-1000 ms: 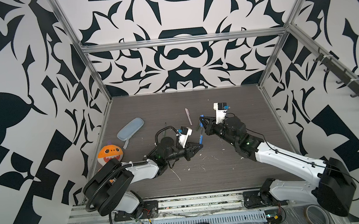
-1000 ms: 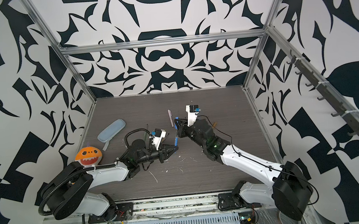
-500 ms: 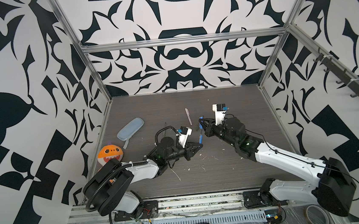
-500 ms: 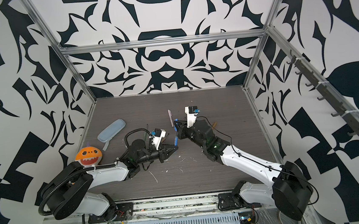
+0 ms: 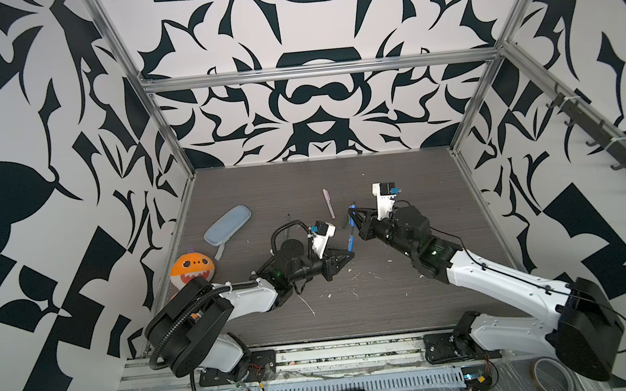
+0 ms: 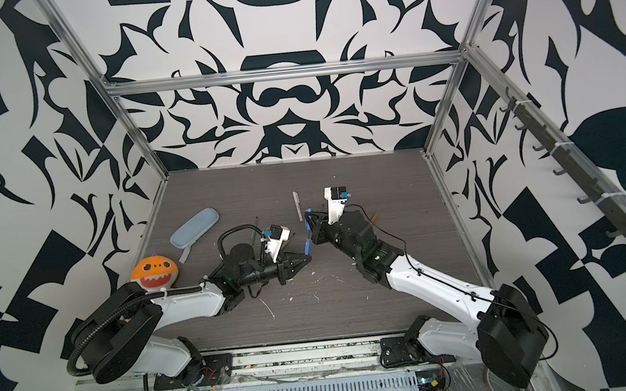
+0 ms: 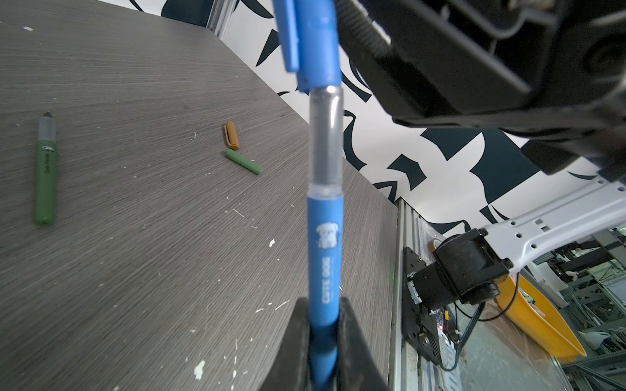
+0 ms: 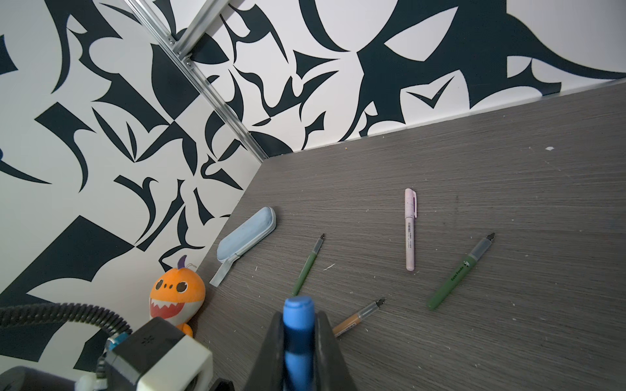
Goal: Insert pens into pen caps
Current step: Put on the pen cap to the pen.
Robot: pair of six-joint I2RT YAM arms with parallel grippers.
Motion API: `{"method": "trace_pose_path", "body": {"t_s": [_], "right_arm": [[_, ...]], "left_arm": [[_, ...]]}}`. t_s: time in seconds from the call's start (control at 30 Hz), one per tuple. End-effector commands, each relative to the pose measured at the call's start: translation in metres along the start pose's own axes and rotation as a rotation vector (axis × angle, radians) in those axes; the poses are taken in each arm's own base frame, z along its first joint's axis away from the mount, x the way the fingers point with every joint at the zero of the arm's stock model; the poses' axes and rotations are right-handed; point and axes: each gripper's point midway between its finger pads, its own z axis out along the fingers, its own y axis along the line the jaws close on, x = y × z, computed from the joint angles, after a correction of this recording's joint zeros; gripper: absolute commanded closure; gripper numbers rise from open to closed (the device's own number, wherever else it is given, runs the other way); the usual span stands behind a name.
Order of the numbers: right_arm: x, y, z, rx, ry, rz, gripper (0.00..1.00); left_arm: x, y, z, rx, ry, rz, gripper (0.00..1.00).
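Observation:
My left gripper [image 5: 348, 254] [image 7: 323, 306] is shut on the lower barrel of a blue pen [image 5: 350, 237] [image 7: 324, 257], which stands upright above the table. My right gripper [image 5: 352, 213] [image 8: 299, 320] is shut on the blue pen cap [image 7: 313, 44] [image 8: 298, 309]. The pen's tip end sits inside the cap's mouth, and its clear section [image 7: 326, 135] still shows. On the table lie a pink pen [image 8: 410, 230] with its cap on, two green pens [image 8: 306, 267] [image 8: 460, 272], an orange-brown pen [image 8: 359, 316], an orange-brown cap [image 7: 232, 135] and a green cap [image 7: 243, 161].
A pale blue pencil case [image 5: 227, 225] and an orange plush toy [image 5: 192, 269] lie by the left wall. Patterned walls close in the table on three sides. White flecks dot the surface near the front.

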Motion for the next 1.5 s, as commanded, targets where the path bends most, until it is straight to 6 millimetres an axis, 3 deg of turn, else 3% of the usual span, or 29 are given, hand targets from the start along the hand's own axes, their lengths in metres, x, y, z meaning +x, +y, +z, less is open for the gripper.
{"method": "trace_pose_path", "body": {"t_s": [0.0,0.43,0.57,1.07,1.47], "right_arm": [[-0.003,0.006,-0.006,-0.034,-0.015,0.011,0.92],[-0.002,0.006,-0.012,-0.044,-0.015,0.0,0.91],[0.007,0.004,-0.007,-0.056,0.0,0.025,0.91],[0.02,0.007,-0.014,-0.131,-0.001,0.034,0.85],[-0.02,0.034,-0.04,-0.135,-0.025,-0.051,0.65]], "left_arm": [[-0.012,-0.007,-0.002,0.017,-0.052,0.026,0.89],[-0.011,-0.005,0.0,0.021,-0.049,0.018,0.89],[-0.012,-0.005,0.001,0.022,-0.052,0.012,0.89],[-0.058,-0.014,0.012,0.064,-0.19,-0.047,0.88],[-0.057,-0.02,0.015,0.051,-0.115,0.048,0.88]]}}
